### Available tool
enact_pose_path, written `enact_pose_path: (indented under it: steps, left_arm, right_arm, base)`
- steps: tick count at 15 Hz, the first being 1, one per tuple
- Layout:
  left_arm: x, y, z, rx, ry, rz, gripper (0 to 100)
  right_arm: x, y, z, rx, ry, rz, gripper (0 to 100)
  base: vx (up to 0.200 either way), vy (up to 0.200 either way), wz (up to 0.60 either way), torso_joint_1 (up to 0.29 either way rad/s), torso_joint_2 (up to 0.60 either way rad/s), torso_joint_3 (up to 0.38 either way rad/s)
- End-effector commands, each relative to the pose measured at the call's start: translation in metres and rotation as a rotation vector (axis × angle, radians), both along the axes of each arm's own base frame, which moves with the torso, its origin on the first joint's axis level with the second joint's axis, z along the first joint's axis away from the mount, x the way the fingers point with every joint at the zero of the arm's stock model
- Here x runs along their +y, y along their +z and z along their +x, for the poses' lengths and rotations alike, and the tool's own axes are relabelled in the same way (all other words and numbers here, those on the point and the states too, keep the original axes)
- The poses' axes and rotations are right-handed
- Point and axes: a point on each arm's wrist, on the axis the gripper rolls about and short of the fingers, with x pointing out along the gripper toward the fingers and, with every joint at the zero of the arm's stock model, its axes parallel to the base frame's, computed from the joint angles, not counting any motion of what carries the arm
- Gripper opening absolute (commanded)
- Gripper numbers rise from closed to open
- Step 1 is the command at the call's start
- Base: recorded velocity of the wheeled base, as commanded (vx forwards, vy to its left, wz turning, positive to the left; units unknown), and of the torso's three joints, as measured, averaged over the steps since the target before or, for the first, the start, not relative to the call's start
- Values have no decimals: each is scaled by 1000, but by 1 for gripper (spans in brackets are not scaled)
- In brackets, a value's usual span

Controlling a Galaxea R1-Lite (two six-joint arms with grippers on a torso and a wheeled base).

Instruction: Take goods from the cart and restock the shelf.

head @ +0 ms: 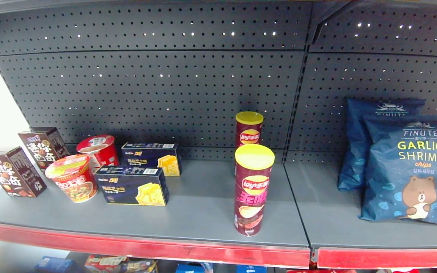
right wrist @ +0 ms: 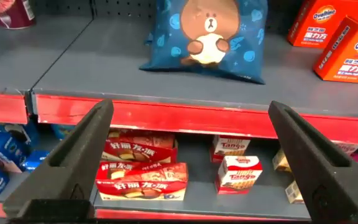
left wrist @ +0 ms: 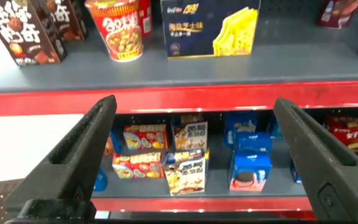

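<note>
The grey shelf (head: 203, 212) with a red front edge carries two tall chip cans (head: 253, 189), two dark blue boxes (head: 133, 185), two cup noodles (head: 73, 177), two brown boxes (head: 11, 172) and two blue chip bags (head: 408, 170). My left gripper (left wrist: 194, 104) is open and holds nothing; it hangs in front of the red edge below a blue box (left wrist: 210, 28) and a cup noodle (left wrist: 122, 28). My right gripper (right wrist: 191, 107) is also open with nothing in it, in front of the edge below the bear-printed bag (right wrist: 207, 34).
Orange boxes (right wrist: 347, 43) stand to the right of the bags. A lower shelf holds red boxes (right wrist: 142, 171) and small cartons (left wrist: 166, 155). A bare stretch of shelf lies between the blue boxes and the cans. A perforated back panel (head: 165, 94) closes the rear.
</note>
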Motion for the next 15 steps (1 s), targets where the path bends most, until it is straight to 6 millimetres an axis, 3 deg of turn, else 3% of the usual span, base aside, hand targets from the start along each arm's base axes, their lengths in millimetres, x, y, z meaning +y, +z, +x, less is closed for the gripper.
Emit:
enact_pose_path:
  steps: [1,15]
  left_arm:
    - [0,0,-1,-10,-1,-1,100]
    - [-1,0,-1,-10,-31,-6,100]
  right_arm:
    - [0,0,0,3,4,1,100]
    - [0,0,0,3,11,37,100]
  base:
    - [0,0,-600,2,2,7]
    - [0,0,0,0,0,0]
